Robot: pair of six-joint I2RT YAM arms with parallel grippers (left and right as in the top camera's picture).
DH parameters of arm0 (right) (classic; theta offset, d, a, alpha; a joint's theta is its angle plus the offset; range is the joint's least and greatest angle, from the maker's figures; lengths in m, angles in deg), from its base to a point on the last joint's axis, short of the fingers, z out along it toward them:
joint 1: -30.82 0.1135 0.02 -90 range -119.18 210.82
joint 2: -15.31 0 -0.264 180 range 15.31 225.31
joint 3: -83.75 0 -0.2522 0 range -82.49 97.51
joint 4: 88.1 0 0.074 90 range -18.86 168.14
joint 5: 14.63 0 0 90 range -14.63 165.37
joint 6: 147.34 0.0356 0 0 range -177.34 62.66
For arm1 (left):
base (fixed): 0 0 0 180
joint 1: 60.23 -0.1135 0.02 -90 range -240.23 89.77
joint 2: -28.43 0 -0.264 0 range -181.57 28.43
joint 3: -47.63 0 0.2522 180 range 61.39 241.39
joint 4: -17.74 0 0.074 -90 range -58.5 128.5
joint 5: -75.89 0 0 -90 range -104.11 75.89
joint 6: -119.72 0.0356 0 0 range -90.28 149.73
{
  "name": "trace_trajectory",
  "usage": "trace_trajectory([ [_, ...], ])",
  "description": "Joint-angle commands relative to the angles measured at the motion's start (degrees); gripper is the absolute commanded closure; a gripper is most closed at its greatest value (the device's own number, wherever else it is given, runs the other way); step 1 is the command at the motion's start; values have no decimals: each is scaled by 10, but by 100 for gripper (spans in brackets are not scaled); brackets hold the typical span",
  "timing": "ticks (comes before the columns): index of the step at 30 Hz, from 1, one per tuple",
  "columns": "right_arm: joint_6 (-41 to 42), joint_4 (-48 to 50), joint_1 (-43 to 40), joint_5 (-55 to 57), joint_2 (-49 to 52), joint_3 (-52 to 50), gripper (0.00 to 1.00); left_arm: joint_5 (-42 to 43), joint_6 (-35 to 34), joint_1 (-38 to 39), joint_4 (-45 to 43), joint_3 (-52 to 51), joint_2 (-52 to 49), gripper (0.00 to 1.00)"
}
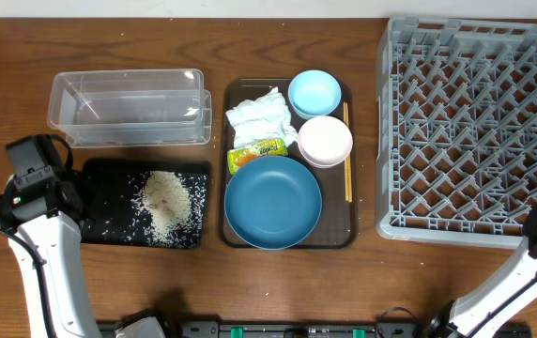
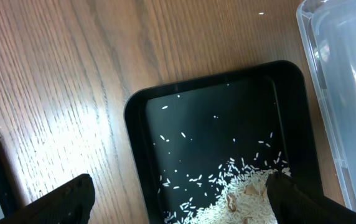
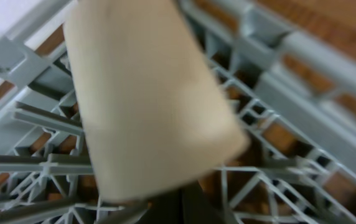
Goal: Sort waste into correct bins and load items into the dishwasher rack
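My left gripper (image 2: 178, 199) is open and empty, hovering over the left end of the black tray (image 2: 137, 143), which holds loose rice (image 2: 246, 193). In the overhead view the rice (image 1: 167, 202) lies in this tray (image 1: 99, 167), below the clear tub (image 1: 128, 108). My right gripper (image 3: 184, 208) is shut beside the white cup (image 3: 147, 93) just above the grey rack (image 3: 277, 124). The tissue (image 1: 259, 117), wrapper (image 1: 254, 152), dark-blue bowl (image 1: 272, 202), light-blue bowl (image 1: 314, 92), pink bowl (image 1: 325, 141) and chopsticks (image 1: 347, 160) sit on the brown tray.
The brown serving tray (image 1: 344, 237) lies between the bins and the rack (image 1: 475, 122). The rack fills the right side of the table. The right arm rises from the bottom right corner, and its gripper is at the overhead view's right edge.
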State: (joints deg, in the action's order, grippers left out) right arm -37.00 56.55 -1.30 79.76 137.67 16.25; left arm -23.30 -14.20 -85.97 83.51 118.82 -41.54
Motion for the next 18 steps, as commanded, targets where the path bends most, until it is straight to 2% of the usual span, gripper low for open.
trace_trajectory([
  [1,17,-10,-1,25,-57,2,99,-3,-5,-3,0,10,0,9],
  [9,34,-25,0,-39,-76,2,99,-3,-5,-3,0,10,0,9],
  [18,38,85,1,-40,-75,1,95,-3,-5,-3,0,10,0,9],
])
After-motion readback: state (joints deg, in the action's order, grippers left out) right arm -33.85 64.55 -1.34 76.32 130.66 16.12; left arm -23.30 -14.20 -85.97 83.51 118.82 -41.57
